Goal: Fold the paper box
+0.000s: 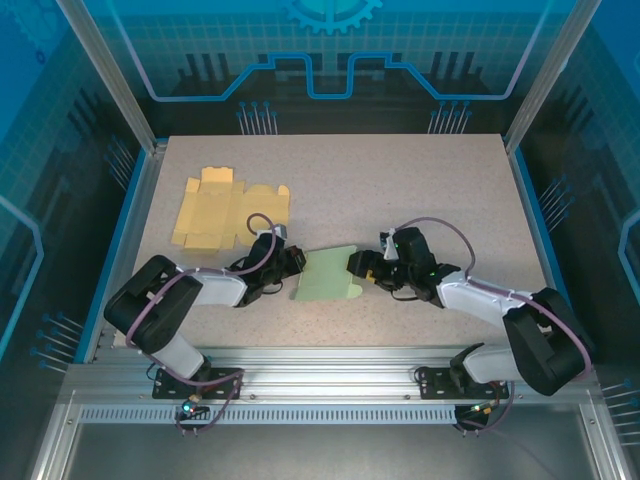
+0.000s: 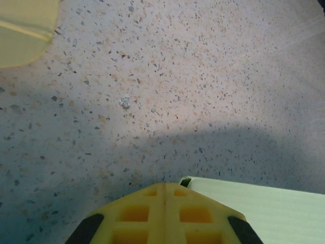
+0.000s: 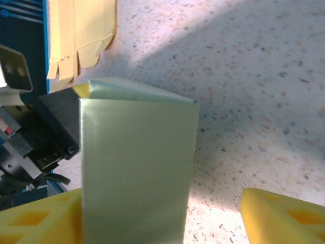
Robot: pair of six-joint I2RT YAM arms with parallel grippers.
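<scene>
The pale green paper box (image 1: 326,275) lies partly folded at the table's middle, between both grippers. My left gripper (image 1: 293,262) sits at its left end, shut, with the yellow fingertips (image 2: 152,195) pressed together. The green sheet (image 2: 264,211) comes out from behind the right fingertip, beside the seam rather than in it. My right gripper (image 1: 358,265) is at the box's right end, open. In the right wrist view the box (image 3: 137,162) stands up as a raised panel between the wide-apart fingers (image 3: 274,208), against the left one, with bare table before the right one.
A flat yellow box blank (image 1: 225,208) lies at the back left, close behind the left arm; its corner (image 2: 23,33) shows in the left wrist view. Speckled tabletop (image 1: 430,180) stretches behind and right. Frame posts and blue walls ring the table.
</scene>
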